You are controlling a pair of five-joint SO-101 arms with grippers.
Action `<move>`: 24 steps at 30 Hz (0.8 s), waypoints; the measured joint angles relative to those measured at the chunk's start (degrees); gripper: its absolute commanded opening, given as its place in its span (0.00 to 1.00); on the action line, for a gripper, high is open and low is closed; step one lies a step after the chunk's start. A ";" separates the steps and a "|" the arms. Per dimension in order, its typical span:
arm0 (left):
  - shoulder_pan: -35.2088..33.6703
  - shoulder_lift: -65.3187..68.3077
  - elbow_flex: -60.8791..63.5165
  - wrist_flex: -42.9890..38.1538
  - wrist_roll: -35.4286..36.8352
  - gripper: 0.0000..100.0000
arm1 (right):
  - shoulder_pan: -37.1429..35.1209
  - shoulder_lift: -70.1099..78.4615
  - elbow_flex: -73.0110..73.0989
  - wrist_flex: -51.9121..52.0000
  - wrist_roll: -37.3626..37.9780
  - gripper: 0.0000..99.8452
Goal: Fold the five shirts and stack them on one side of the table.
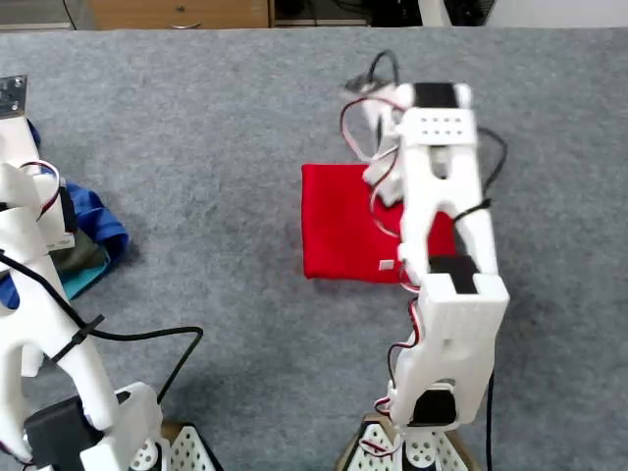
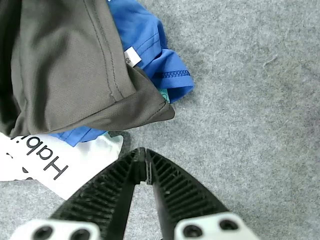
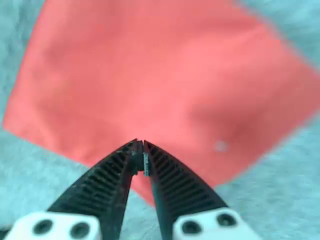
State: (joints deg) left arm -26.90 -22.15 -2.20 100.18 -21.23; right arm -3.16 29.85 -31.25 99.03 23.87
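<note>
Folding stage: one of five looks done, by my reading; the red shirt (image 1: 343,226) lies as a neat rectangle, and the others sit in a heap.
Pile (image 1: 93,231): well left of the red shirt, by the tabletop (image 1: 216,128) edge. The grey shirt (image 2: 65,65) is on top, with the blue shirt (image 2: 150,40) under it, the printed white shirt (image 2: 75,160) beneath and a teal cloth (image 1: 83,280) peeking out. All are crumpled and overlapping.
Left end effector (image 2: 145,167): well left of the red shirt, over the edge of the heap; clenched, jaws meeting at the tips, nothing between them.
Red shirt: mid-tabletop, flat, edges square, apart from the pile.
Right end effector (image 3: 140,150): above the red shirt, near one edge; clenched tip to tip, no cloth pinched as far as can be seen.
Handling: the shirts are probably light, soft and limp. They will likely drape and sag when lifted, and layers may drag each other. The felt-like tabletop should grip them a little.
Where to take hold: likely a hem corner of the grey shirt, pinching one layer only so it lifts clear of the blue one. The red shirt is better pinched through all layers at an edge, to keep its fold.
</note>
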 measured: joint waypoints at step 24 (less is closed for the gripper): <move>0.00 0.00 0.00 0.00 0.00 0.02 | 8.97 18.37 -21.10 -0.97 0.00 0.00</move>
State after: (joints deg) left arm -26.90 -22.15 -2.20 100.18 -21.23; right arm 5.80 48.22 -52.35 98.07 23.87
